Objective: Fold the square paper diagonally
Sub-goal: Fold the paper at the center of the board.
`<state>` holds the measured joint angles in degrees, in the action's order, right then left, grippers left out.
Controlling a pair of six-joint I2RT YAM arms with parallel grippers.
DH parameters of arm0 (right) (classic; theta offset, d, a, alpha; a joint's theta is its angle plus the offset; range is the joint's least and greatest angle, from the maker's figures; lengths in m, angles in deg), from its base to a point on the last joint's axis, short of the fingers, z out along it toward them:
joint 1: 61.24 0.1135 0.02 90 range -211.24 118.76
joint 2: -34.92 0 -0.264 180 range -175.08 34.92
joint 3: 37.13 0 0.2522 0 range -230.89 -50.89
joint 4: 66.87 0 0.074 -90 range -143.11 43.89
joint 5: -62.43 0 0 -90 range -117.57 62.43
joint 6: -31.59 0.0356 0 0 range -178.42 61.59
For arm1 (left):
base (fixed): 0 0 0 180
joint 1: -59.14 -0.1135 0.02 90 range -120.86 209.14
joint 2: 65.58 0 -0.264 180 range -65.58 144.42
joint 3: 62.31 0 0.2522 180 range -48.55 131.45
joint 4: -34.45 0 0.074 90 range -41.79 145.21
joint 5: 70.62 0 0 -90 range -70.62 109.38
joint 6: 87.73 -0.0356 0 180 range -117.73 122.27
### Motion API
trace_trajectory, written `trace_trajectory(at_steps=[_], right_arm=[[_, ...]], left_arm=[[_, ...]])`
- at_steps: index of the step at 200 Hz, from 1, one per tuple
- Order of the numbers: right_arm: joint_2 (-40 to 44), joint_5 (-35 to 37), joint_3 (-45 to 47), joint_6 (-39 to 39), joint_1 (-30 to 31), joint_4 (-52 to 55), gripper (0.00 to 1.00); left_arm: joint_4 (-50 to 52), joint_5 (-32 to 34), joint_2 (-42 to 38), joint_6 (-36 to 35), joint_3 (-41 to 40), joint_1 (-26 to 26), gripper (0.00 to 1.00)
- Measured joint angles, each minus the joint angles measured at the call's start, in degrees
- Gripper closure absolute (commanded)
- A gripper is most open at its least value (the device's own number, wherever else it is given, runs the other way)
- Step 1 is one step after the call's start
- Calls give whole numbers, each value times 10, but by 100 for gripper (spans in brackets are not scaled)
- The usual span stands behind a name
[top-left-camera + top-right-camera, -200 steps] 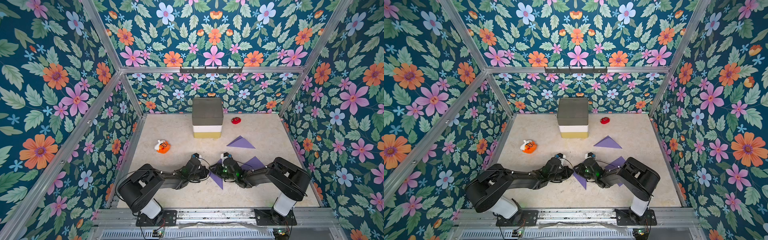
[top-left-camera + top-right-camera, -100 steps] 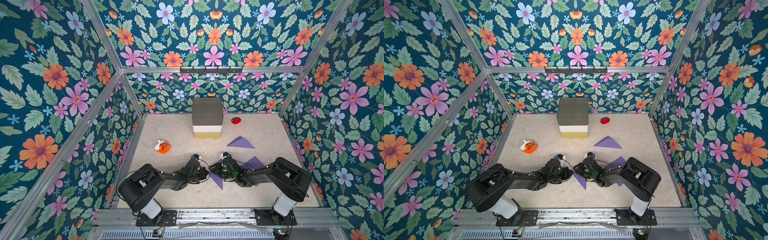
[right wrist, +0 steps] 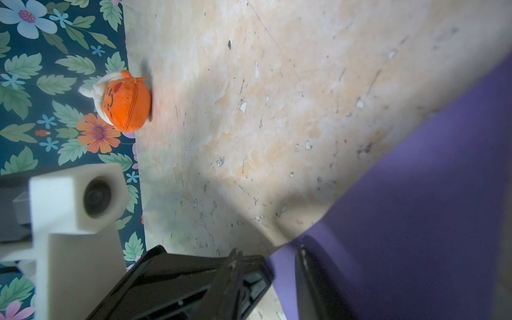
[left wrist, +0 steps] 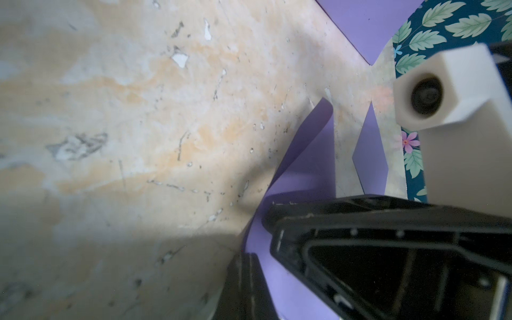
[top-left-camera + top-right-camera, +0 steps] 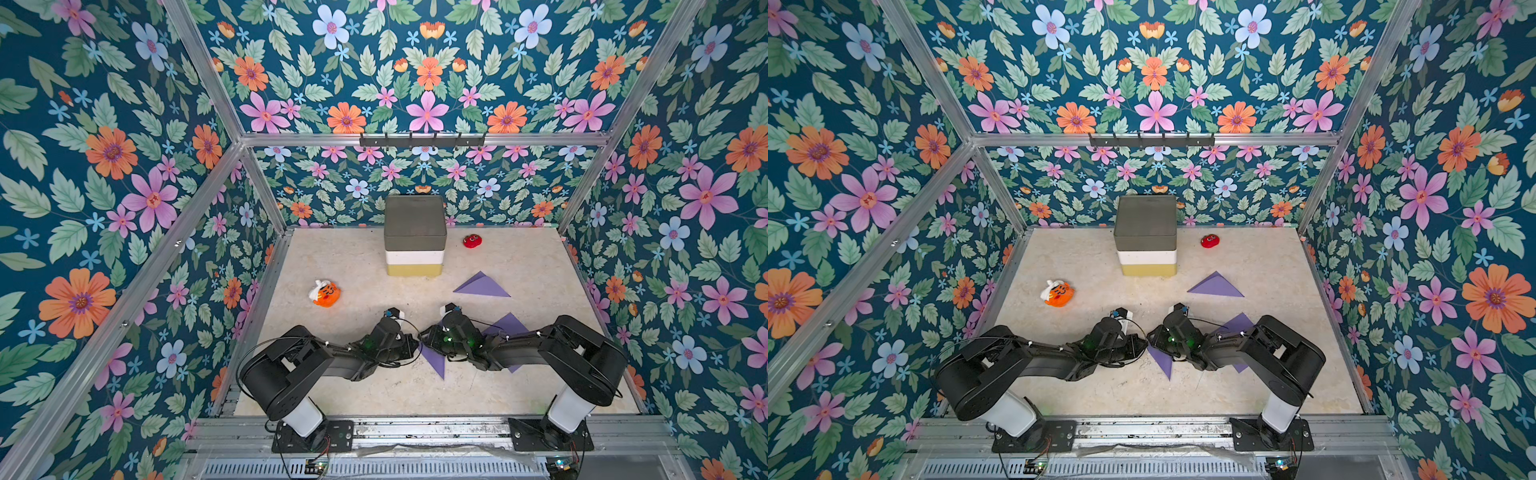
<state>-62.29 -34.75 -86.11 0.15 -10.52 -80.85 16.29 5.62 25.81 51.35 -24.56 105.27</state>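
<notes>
A purple paper lies at the front middle of the table, where my two grippers meet tip to tip. My left gripper is shut on its edge. In the left wrist view the sheet curls up off the table. My right gripper stands open, and a strip of the paper passes between its fingers. Both arms hide most of the sheet in both top views.
A second purple sheet lies under my right arm. A folded purple triangle is behind it. A grey, white and yellow stacked box, a red toy and an orange plush stand further back. Floral walls enclose the table.
Both arms have shifted slightly; the paper has hardly moved in the top views.
</notes>
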Motion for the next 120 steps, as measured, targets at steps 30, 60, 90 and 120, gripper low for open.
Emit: trace_trajectory(at_steps=[30,60,90,120], right_arm=[[24,8,-5,-2,-6,30,58],[57,15,-6,-8,-7,42,58],[71,20,1,-10,-6,57,59],[74,27,18,-10,-7,70,61]], left_arm=[[4,2,-1,-4,0,0,100],[10,3,-2,-10,3,0,100],[13,4,5,-13,11,0,100],[15,8,7,-15,13,2,100]])
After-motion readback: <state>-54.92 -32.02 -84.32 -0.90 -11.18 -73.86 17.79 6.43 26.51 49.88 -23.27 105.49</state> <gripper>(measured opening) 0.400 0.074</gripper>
